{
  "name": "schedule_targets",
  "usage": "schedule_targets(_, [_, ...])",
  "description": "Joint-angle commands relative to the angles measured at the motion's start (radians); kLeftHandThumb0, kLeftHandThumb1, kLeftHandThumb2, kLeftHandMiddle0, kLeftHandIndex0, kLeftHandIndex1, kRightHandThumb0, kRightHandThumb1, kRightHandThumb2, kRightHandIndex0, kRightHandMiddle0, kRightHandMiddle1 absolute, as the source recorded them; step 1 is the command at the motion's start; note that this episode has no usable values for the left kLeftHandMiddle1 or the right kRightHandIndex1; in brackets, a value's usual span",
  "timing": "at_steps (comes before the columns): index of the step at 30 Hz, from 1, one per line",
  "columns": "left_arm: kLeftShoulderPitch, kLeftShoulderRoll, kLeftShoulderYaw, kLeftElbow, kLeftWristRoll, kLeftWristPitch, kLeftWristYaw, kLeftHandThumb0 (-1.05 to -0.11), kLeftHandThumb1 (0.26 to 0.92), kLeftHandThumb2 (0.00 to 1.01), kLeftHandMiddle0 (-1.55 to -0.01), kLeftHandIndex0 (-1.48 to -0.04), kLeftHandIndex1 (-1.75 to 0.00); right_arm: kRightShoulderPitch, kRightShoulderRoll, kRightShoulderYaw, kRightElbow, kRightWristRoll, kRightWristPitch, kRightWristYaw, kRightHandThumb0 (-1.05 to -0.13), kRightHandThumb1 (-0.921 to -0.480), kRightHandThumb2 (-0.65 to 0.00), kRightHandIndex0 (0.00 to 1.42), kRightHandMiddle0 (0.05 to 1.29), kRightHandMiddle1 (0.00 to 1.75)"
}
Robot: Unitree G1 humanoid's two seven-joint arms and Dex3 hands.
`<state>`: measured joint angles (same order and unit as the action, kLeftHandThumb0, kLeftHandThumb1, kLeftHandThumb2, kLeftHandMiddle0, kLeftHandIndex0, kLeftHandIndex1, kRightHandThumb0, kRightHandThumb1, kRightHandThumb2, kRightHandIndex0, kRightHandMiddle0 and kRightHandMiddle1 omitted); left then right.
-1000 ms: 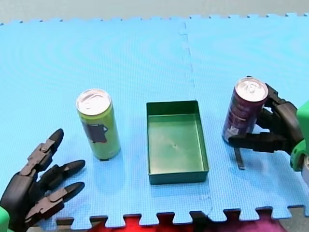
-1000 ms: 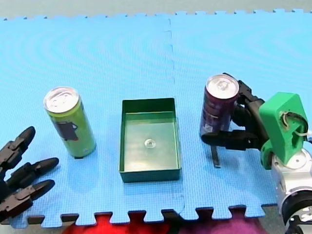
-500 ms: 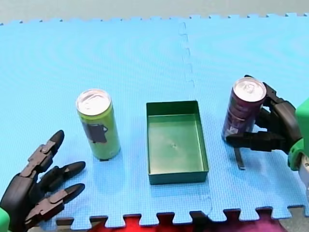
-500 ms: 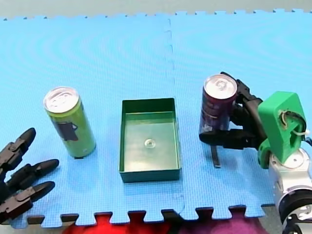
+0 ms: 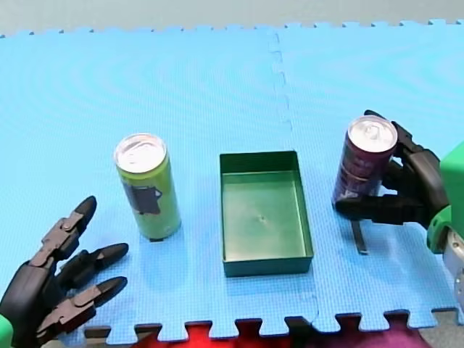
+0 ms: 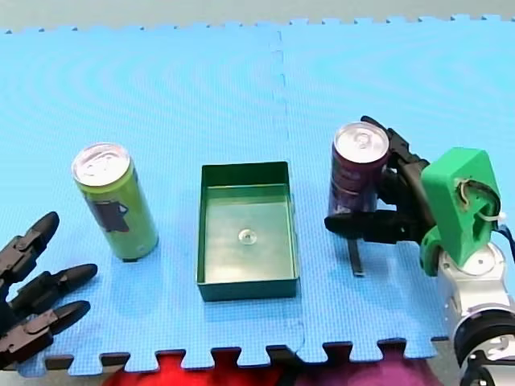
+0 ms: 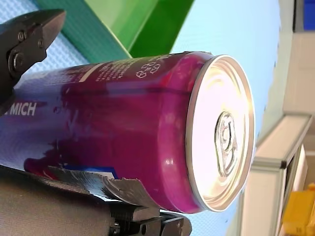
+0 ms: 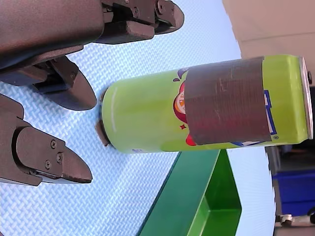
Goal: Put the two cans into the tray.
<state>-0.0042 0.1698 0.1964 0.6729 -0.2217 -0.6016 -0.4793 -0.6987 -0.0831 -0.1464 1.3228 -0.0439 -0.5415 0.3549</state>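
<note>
The right hand (image 5: 406, 190) is clasped round the purple can (image 5: 361, 163) — thumb across its lower front, the other fingers behind it — and holds it upright. The green tray (image 5: 267, 265) lies just to that hand's inner side, apart from the can. The left hand (image 5: 56, 288) is released and holds nothing, at the near edge of the blue foam mat (image 5: 217, 80); the green can (image 5: 148, 190) stands upright just ahead of its fingertips — toward the tray, touching neither.
</note>
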Motion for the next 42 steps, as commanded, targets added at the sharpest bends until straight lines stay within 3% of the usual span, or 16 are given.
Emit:
schedule_targets(1, [-0.003, 0.006, 0.003, 0.001, -0.008, 0.004, -0.003, -1.048, 0.92, 0.01, -0.44, -0.16, 0.0, -0.006, 0.002, -0.007, 0.0, 0.007, 0.002, -0.007, -0.547, -0.569, -0.001, 0.3, 0.18, 0.02])
schedule_targets(3, [-0.003, 0.006, 0.004, 0.0, -0.009, 0.004, -0.005, -1.048, 0.92, 0.01, -0.44, -0.16, 0.0, -0.005, 0.004, -0.009, 0.0, 0.006, -0.005, -0.02, -0.531, -0.571, -0.001, 0.37, 0.29, 0.04])
schedule_targets(4, [-0.004, 0.006, 0.004, 0.0, -0.009, 0.003, -0.005, -1.048, 0.92, 0.01, -0.44, -0.16, 0.0, -0.003, 0.006, -0.012, -0.001, 0.007, -0.017, -0.03, -0.505, -0.597, -0.008, 0.55, 0.51, 0.08])
schedule_targets(5, [-0.004, 0.006, 0.004, 0.001, -0.009, 0.003, -0.005, -1.048, 0.92, 0.01, -0.44, -0.16, 0.0, 0.0, 0.008, -0.008, -0.002, -0.003, -0.029, -0.069, -0.472, -0.632, -0.006, 0.74, 0.8, 0.15])
schedule_targets(6, [-0.004, 0.006, 0.004, 0.002, -0.009, 0.002, -0.005, -1.048, 0.921, 0.01, -0.44, -0.16, 0.0, 0.002, 0.01, -0.002, -0.002, -0.015, -0.04, -0.112, -0.509, -0.681, -0.003, 0.67, 0.66, 1.01])
schedule_targets(7, [-0.005, 0.006, 0.005, 0.003, -0.009, 0.002, -0.005, -1.048, 0.921, 0.01, -0.44, -0.16, 0.0, 0.005, 0.015, 0.012, -0.004, -0.039, -0.049, -0.189, -0.519, -0.7, -0.003, 0.66, 0.55, 1.37])
schedule_targets(8, [-0.005, 0.006, 0.005, 0.003, -0.01, 0.001, -0.006, -1.048, 0.921, 0.01, -0.44, -0.16, 0.0, 0.006, 0.026, 0.019, -0.005, -0.055, -0.055, -0.26, -0.532, -0.715, -0.004, 0.71, 0.49, 1.59])
schedule_targets(9, [-0.005, 0.007, 0.006, 0.003, -0.01, 0.001, -0.007, -1.048, 0.921, 0.01, -0.44, -0.16, 0.0, 0.008, 0.043, 0.014, -0.007, -0.053, -0.064, -0.302, -0.537, -0.72, -0.004, 0.75, 0.47, 1.67])
schedule_targets(10, [-0.005, 0.007, 0.006, 0.003, -0.01, 0.001, -0.008, -1.048, 0.921, 0.01, -0.44, -0.16, 0.0, 0.01, 0.056, 0.007, -0.009, -0.046, -0.07, -0.323, -0.537, -0.724, -0.004, 0.78, 0.49, 1.71])
schedule_targets(12, [-0.004, 0.008, 0.006, 0.0, -0.011, 0.002, -0.009, -1.048, 0.92, 0.01, -0.44, -0.16, 0.0, 0.011, 0.071, -0.016, -0.009, -0.018, -0.076, -0.311, -0.531, -0.741, -0.01, 0.83, 0.52, 1.74])
schedule_targets(14, [-0.003, 0.008, 0.007, -0.003, -0.012, 0.004, -0.01, -1.048, 0.92, 0.01, -0.44, -0.16, 0.0, 0.013, 0.07, -0.023, -0.007, -0.012, -0.084, -0.31, -0.482, -0.769, -0.02, 0.85, 0.53, 1.74])
schedule_targets(17, [-0.003, 0.008, 0.006, -0.004, -0.012, 0.006, -0.01, -1.048, 0.92, 0.01, -0.44, -0.16, 0.0, 0.015, 0.065, -0.015, -0.006, -0.023, -0.101, -0.336, -0.421, -0.791, -0.022, 0.86, 0.54, 1.75])
schedule_targets(22, [-0.003, 0.008, 0.007, -0.003, -0.015, 0.008, -0.012, -1.048, 0.92, 0.01, -0.44, -0.16, 0.0, 0.017, 0.066, -0.014, -0.005, -0.033, -0.123, -0.373, -0.404, -0.8, -0.021, 0.87, 0.54, 1.75])
schedule_targets(29, [-0.001, 0.009, 0.008, -0.004, -0.021, 0.008, -0.017, -1.048, 0.92, 0.01, -0.44, -0.17, 0.0, 0.02, 0.068, -0.013, -0.003, -0.04, -0.147, -0.396, -0.391, -0.809, -0.018, 0.87, 0.55, 1.75])
schedule_targets(36, [0.0, 0.011, 0.007, -0.01, -0.02, 0.013, -0.018, -1.048, 0.919, 0.01, -0.44, -0.17, 0.0, 0.02, 0.069, -0.021, -0.001, -0.032, -0.147, -0.388, -0.38, -0.814, -0.014, 0.88, 0.56, 1.75])
schedule_targets(42, [0.001, 0.011, 0.003, -0.016, -0.017, 0.024, -0.016, -1.048, 0.917, 0.0, -0.44, -0.16, 0.0, 0.002, 0.068, -0.03, -0.005, -0.019, -0.113, -0.366, -0.378, -0.819, -0.013, 0.89, 0.56, 1.75])
